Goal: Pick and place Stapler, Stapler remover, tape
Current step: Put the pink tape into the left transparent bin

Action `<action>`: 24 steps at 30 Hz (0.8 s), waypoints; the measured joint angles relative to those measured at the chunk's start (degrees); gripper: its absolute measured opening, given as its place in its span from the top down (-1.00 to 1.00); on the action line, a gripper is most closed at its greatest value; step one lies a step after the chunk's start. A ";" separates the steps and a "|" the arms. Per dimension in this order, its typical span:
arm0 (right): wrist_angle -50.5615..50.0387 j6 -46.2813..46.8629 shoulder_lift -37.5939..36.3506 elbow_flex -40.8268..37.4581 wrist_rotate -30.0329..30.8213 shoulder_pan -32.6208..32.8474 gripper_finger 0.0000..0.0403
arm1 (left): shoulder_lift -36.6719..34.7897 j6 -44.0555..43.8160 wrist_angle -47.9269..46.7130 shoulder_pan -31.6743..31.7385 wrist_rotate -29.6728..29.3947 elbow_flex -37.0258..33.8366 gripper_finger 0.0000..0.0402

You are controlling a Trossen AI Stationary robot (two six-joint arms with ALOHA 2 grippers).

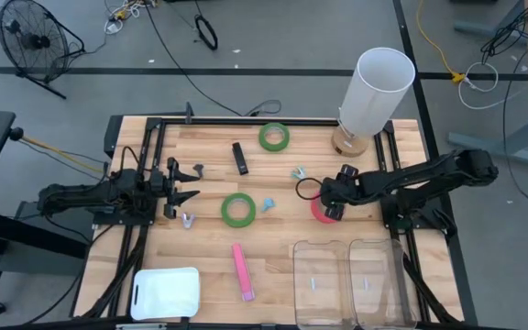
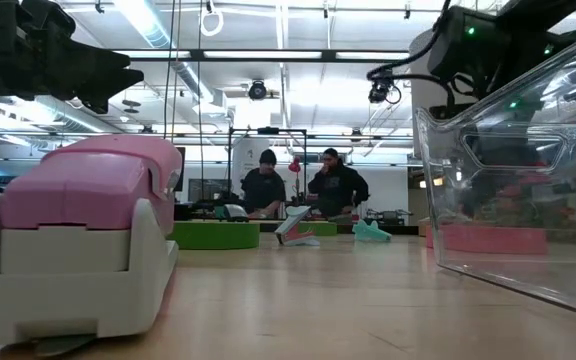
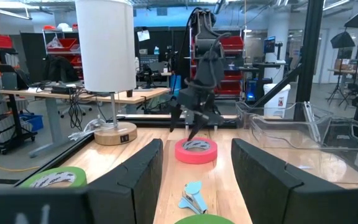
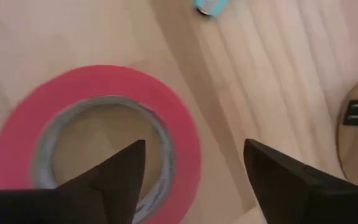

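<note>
The right arm (image 1: 420,179) reaches in from the right of the high view, wrist angled down, right gripper (image 1: 329,207) spread open over the red-pink tape roll (image 1: 320,211) lying right of centre. That roll looks light, stiff and smooth, so I'd pinch across the ring wall, one finger through the hole. Left gripper (image 1: 180,181) waits at left, half open, empty.

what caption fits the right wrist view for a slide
Right gripper open just above the red-pink tape roll on the wooden table, one finger over its open centre.
</note>
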 joint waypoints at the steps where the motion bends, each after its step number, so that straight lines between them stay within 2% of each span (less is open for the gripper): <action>1: 0.00 0.00 0.48 0.00 0.35 -0.21 -0.39 | 0.00 0.00 0.00 -0.02 0.00 0.01 0.03; 24: 5.93 -0.09 10.82 0.00 0.16 -1.56 -0.35 | 0.00 0.00 -0.04 -0.02 0.00 -0.01 0.03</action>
